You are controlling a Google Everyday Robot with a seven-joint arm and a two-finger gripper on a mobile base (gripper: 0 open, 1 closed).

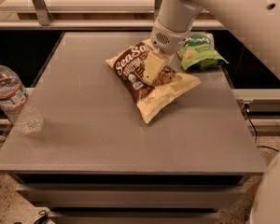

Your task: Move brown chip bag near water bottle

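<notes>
Camera view, as we list it:
- Brown chip bag (pixel 149 85): lies askew at mid-table (pixel 84 139).
- Gripper (pixel 153 68): down on the bag's upper middle; we cannot tell whether it clasps the bag.
- Water bottle (pixel 13 99): stands at the left edge, well apart from the bag.
- Green chip bag (pixel 201 52): lies beside the gripper, toward the far right.

white "sea sa…" lettering on the brown chip bag (pixel 130 73), tool (pixel 152 70) down over its middle
</notes>
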